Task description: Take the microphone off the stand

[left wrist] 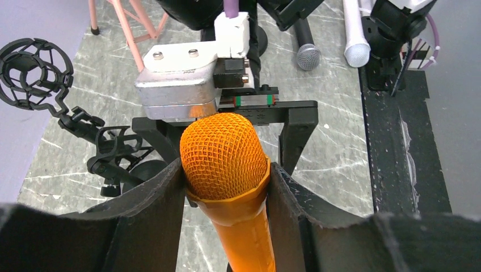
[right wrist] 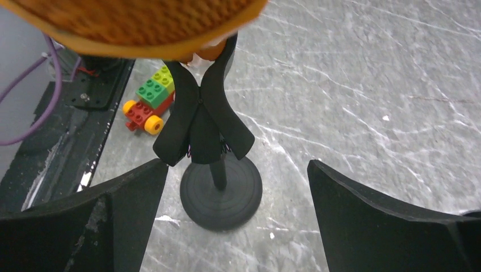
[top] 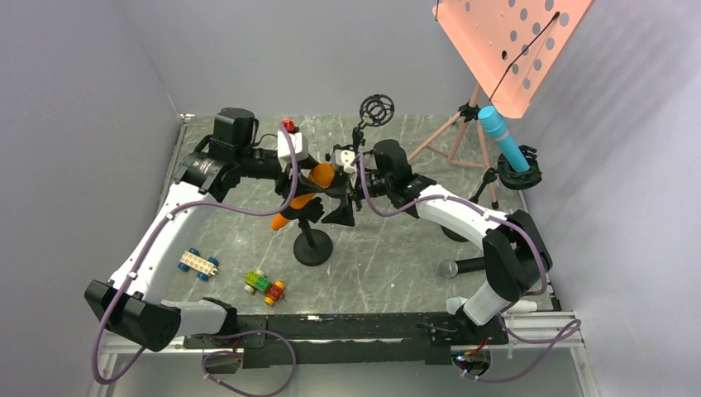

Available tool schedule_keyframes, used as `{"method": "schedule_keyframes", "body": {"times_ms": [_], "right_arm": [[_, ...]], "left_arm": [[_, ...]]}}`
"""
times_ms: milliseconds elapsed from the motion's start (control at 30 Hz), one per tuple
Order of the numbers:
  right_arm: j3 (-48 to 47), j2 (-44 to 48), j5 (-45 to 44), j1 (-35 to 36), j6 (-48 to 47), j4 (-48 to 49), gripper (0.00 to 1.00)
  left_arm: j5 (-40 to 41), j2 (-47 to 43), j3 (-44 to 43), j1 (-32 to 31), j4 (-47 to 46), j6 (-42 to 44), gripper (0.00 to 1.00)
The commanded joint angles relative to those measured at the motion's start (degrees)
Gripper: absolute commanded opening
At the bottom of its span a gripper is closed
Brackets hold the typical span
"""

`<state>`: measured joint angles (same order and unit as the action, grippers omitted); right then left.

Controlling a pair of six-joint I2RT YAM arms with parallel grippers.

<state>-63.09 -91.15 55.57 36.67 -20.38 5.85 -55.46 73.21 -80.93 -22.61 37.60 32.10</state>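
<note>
- The table [top: 397,248], grey and marbled, carries everything. The arm bases cover its near edge.
- A pink sheet-music stand [top: 512,50] at 2 o'clock of the table is cut off by the top edge of the overhead view.
- The left pincer [left wrist: 226,170] grips the orange microphone [left wrist: 224,144], with one finger pressed on either side just below the mesh head. The handle's lower end runs out of the wrist view.
- The right pincer [right wrist: 238,164] is spread wide and touches nothing; the stand [right wrist: 221,195] shows between its fingers.
- The microphone lies tilted above the stand near the table's centre, head toward 1 o'clock. I cannot tell whether it sits in the stand's forked clip [right wrist: 201,122] or just over it. Both arms cover that spot from above, and the right wrist view shows only the head's rim.
- A grey-headed microphone [top: 463,266] at 4 o'clock is half hidden behind the right arm.
- A blue-wheeled toy car [top: 198,263] and a green-and-red toy car [top: 264,285] lie at 7 o'clock.
</note>
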Motion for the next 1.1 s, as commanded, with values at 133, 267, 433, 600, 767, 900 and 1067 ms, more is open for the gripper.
{"method": "schedule_keyframes", "body": {"times_ms": [133,267,433,600,767,900,1067], "right_arm": [[-3.31,-4.52,7.35,2.09,10.11,12.02,0.93],[-3.23,-5.49,8.61,2.50,15.10,17.03,0.87],[-5.69,-6.64,10.02,2.88,12.34,12.33,0.71],[-6.97,-7.19,11.23,2.89,11.76,10.28,0.31],[-5.59,-6.53,9.45,2.80,13.01,10.97,0.00],[-5.05,-6.48,7.87,2.37,13.27,10.20,0.00],[-5.11,-6.45,6.74,2.18,12.39,8.46,0.00]], "left_arm": [[-8.54,-1.02,-2.36,1.52,9.45,5.67,0.00],[-7.65,-1.45,-1.59,1.57,8.07,5.83,0.00],[-6.99,-1.28,-1.85,1.54,7.20,5.83,0.00],[-6.15,-1.21,-1.61,1.85,6.83,6.13,0.00],[-5.23,-1.66,-1.43,2.28,3.94,3.14,0.00],[-6.35,-1.62,-3.97,2.40,-0.61,-3.65,0.00],[-7.89,0.71,-13.08,2.40,-10.32,-15.80,0.00]]}}
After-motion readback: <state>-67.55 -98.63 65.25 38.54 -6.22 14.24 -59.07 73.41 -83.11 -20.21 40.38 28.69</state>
